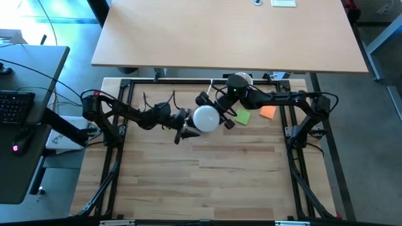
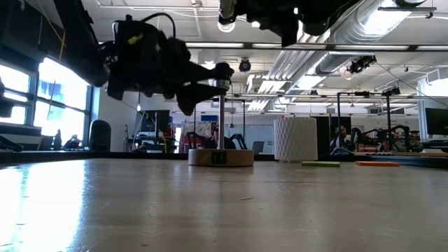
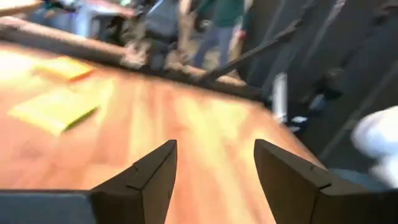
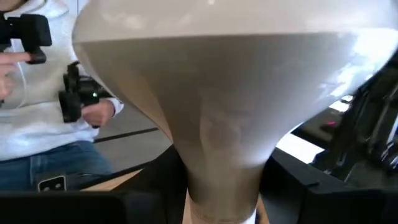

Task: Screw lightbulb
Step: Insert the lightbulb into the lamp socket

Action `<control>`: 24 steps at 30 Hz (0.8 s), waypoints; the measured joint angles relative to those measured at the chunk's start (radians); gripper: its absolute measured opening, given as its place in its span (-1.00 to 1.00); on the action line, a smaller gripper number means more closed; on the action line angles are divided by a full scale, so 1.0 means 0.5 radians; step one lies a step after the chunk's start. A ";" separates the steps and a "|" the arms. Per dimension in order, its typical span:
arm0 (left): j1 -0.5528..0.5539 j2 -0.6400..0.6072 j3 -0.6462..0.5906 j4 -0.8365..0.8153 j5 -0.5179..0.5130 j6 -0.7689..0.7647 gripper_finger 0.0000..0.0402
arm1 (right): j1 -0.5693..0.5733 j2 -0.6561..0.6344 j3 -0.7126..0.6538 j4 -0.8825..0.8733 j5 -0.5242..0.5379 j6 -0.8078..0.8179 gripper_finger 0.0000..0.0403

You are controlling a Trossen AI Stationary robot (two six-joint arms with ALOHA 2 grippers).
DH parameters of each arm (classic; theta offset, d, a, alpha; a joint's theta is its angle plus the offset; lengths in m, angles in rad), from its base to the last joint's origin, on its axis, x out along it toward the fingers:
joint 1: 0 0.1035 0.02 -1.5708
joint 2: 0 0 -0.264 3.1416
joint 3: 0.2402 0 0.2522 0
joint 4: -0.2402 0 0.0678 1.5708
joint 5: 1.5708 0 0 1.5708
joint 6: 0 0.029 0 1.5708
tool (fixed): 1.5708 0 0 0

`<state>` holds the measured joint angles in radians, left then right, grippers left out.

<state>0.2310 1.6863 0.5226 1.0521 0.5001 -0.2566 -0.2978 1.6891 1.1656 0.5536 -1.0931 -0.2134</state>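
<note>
Tabletop (image 1: pixel 188 182) lies bare before right claw (image 4: pixel 217 186) gripping lightbulb (image 4: pixel 217 93).

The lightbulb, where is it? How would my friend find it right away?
Look at the wooden table from above and find where the two dark arms meet near the back middle. The lightbulb sits right there, its neck between the right gripper fingers. It is the only round, plain white ball; the green note and orange note beside it are flat.
</note>
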 joint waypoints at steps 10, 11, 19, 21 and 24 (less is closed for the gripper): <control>0.013 -0.011 -0.171 0.140 -0.833 0.411 0.01 | -0.301 0.017 0.002 0.037 0.257 0.078 -0.24; 0.013 -0.011 -0.167 0.153 -0.927 0.505 0.01 | -0.314 0.027 0.002 0.068 0.264 0.108 -0.24; 0.190 -0.011 -0.032 0.169 -1.030 0.777 0.06 | -0.399 0.173 -0.001 0.241 0.272 0.278 -0.24; 0.230 -0.011 -0.018 0.150 -0.992 0.776 0.07 | -0.426 0.203 -0.002 0.270 0.269 0.312 -0.24; 0.274 -0.011 -0.001 0.137 -0.909 0.755 0.08 | -0.473 0.227 -0.002 0.320 0.233 0.369 -0.24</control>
<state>0.3680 1.6810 0.5220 1.1206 0.0458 0.1210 -0.5345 1.8028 1.1648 0.7133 -0.9765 -0.0289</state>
